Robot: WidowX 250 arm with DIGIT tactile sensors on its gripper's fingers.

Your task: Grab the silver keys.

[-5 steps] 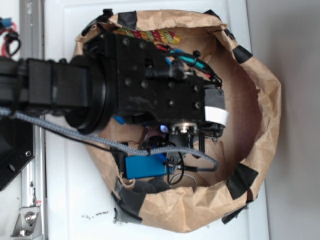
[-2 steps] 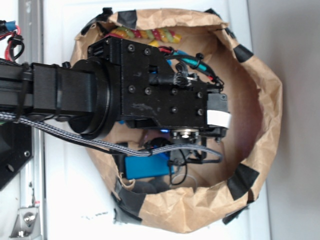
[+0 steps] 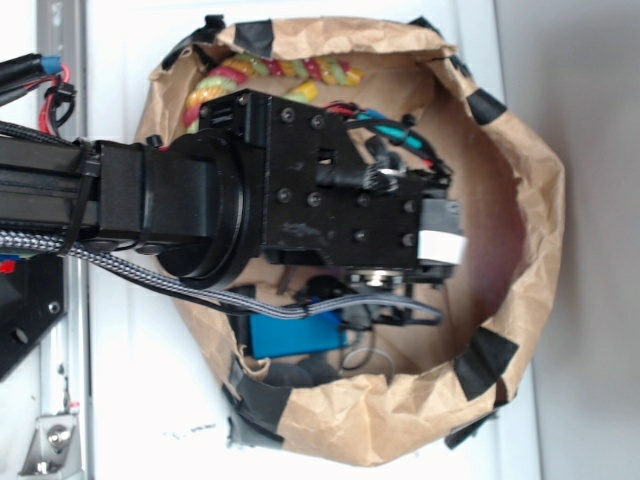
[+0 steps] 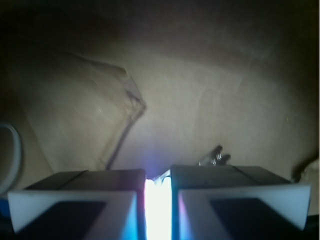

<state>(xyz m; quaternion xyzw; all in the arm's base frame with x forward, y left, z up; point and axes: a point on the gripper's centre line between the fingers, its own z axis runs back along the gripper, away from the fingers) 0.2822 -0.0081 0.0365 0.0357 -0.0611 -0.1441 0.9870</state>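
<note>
Several silver keys [image 4: 214,157], seemingly in gripper [image 4: 158,200]

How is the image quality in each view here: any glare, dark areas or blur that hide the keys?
Wrist view: dark at the edges, with blown-out white-blue glare in the narrow gap between the fingers of the hand; only a soft, blurred tip of the keys shows above the right finger. Exterior view: evenly lit, slightly soft; the arm covers much of the bag, keys not discernible.

Crumpled brown paper bag [image 3: 530,200] with black tape patches, multicoloured rope [image 3: 290,72] at its upper rim, blue rectangular box [image 3: 292,334] inside, white tabletop [image 3: 130,400].
</note>
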